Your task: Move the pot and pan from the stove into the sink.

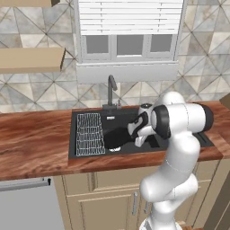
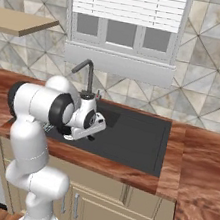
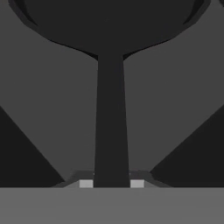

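Note:
The black pan (image 1: pixel 115 138) sits low inside the sink (image 1: pixel 72 150), just right of the wire rack. Its long straight handle (image 3: pixel 111 122) runs from the round pan body (image 3: pixel 109 22) back between my fingertips (image 3: pixel 86 183). My gripper (image 3: pixel 111 183) is shut on that handle. In the left base view the gripper (image 1: pixel 131 134) reaches down and left over the basin from the bent white arm. In the right base view the gripper (image 2: pixel 91 133) hangs over the sink (image 2: pixel 143 138), and my arm hides the pan. The pot and the stove are out of view.
A wire rack (image 1: pixel 88 134) fills the left part of the basin. The slim dark faucet (image 1: pixel 111 89) stands at the sink's back edge, close above my hand. Wooden counter (image 1: pixel 31 139) runs on both sides, with a window sill behind.

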Tool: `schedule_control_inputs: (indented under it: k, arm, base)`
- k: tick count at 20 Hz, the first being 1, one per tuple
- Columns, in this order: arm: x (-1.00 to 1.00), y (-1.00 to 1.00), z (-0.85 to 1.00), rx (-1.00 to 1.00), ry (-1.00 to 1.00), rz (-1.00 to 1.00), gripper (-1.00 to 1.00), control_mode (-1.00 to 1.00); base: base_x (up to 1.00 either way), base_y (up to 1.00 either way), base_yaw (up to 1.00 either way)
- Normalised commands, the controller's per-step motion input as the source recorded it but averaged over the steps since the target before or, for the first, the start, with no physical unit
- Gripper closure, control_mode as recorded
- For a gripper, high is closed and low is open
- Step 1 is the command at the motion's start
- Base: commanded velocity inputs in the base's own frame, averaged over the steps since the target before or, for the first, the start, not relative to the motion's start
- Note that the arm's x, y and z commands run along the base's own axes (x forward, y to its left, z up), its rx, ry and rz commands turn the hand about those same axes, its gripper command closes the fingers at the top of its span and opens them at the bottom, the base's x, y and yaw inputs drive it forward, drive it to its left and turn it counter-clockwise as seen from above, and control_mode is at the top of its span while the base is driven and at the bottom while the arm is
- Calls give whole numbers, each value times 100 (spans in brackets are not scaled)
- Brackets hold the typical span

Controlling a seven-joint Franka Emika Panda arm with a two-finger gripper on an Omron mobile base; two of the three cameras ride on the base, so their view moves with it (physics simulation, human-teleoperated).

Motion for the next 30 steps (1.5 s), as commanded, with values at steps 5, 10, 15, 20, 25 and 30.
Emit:
schedule_control_inputs:
  k: [5, 10, 15, 20, 25, 30]
  arm:
    - [11, 0, 3, 0, -2, -1, -100, -100]
    - [22, 4, 57, 0, 0, -6, -100, -100]
    - [9, 3, 93, 0, 0, -6, -100, -100]
    - [-9, -2, 93, 0, -2, -6, -100, -100]
    - [-43, -16, 70, 3, -12, -1, -100, -100]
    - [-49, -10, 68, 5, -20, 0, -100, -100]
  base:
    - [0, 0, 0]
    - [0, 0, 0]
    - [0, 0, 0]
    - [0, 0, 0]
    - [0, 0, 0]
    - [0, 0, 0]
